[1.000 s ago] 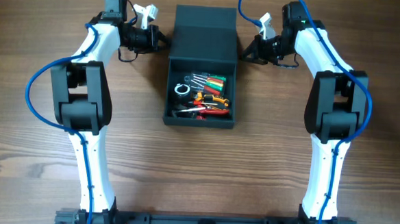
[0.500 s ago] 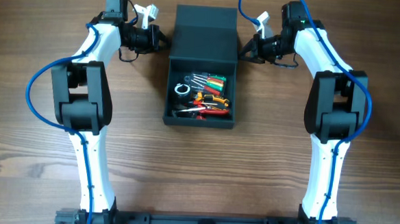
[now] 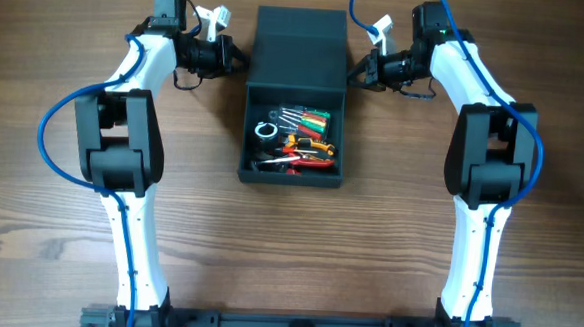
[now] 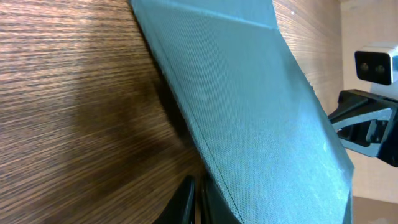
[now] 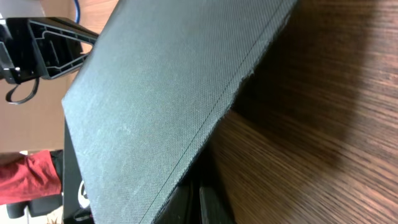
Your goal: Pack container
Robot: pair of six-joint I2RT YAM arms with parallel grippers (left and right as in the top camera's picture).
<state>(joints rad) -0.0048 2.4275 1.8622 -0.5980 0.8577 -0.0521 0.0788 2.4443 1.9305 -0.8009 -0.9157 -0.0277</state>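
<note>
The wooden desk (image 3: pixel 54 121) carries the container (image 3: pixel 291 176) at its middle, between the two arms and a little toward the far side. Its box part lies open on the near side, and the flat lid (image 3: pixel 298 49) stretches away from the hinge toward the far edge. In the wrist views the lid (image 4: pixel 249 93) sits tilted above the wood with a dark shadow under it (image 5: pixel 161 93). The left arm (image 3: pixel 123 135) bends inward and brings the left gripper (image 3: pixel 239 58) to the lid's left edge. The right arm (image 3: pixel 488 154) mirrors it, with the right gripper (image 3: pixel 358 75) at the lid's right edge. Each wrist view shows its own fingers (image 4: pixel 183 198) (image 5: pixel 214 202) lying close together with only a thin slit between them, right at the lid's edge. I cannot tell whether either gripper pinches the lid or is pressed together beneath it. Inside the box lie hand tools (image 3: pixel 309 117) with green, orange and red handles and a small pale ring (image 3: pixel 265 132) at the left.
</note>
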